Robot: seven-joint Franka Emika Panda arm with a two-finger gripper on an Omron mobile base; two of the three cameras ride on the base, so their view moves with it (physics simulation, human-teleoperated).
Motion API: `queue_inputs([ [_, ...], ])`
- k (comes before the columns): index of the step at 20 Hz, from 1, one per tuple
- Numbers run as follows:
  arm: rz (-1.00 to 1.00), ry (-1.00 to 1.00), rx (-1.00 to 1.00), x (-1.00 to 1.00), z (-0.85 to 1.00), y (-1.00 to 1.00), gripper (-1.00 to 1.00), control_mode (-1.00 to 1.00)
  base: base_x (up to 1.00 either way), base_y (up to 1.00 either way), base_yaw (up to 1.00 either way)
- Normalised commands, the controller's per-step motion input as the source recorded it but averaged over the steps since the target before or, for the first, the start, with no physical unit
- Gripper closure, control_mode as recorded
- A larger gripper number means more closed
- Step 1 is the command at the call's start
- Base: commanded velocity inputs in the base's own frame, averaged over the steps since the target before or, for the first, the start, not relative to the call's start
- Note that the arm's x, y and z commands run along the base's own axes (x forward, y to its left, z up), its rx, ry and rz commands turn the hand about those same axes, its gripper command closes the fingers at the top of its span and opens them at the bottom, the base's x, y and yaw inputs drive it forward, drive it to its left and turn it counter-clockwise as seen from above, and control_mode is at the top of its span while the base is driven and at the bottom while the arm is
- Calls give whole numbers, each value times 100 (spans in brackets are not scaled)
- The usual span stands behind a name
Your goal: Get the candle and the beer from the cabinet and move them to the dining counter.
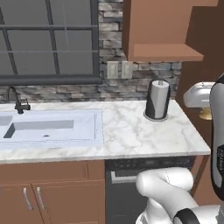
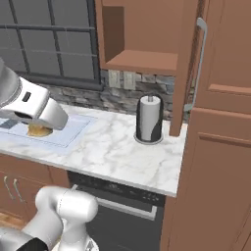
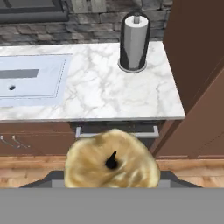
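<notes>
Out in front of the marble sink counter [image 1: 131,131], clear of its front edge, the gripper [image 2: 38,123] hangs with the candle [image 2: 40,131] clamped between its jaws. They are closed partway around the gold-tan body, and the fingertips themselves are hidden behind it. In the hand view the candle [image 3: 111,164] sits at six o'clock with its dark wick pointing up at the camera, so I judge it is gripped from above by its sides, upright enough to carry without tipping.

The wall cabinet [image 2: 142,61] stands open at about one o'clock from the hand in the right base view. Its door [image 2: 188,68] is swung outward, with the silver bar handle [image 2: 201,54] on the far face – left that way, I judge, for a second reach. I cannot tell where the beer is.

For moving room, the paper towel roll [image 3: 134,41] stands at one o'clock in the hand view, near the counter's right end and well apart from the hand. The sink basin [image 3: 30,81] lies at ten o'clock. At three o'clock the tall pantry cabinet [image 2: 220,157] closes that side off, and the open door's edge juts over the counter's right end – that is the corner to mind. The space back towards the wooden floor [image 3: 39,168], at six o'clock, looks free for backing the candle away towards the dining counter.
</notes>
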Motion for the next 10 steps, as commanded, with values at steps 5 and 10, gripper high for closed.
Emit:
queue_inputs([
  [5,0,0,0,0,0,0,100,100,-61,7,84],
  [10,0,0,0,0,0,0,100,100,-22,0,100],
])
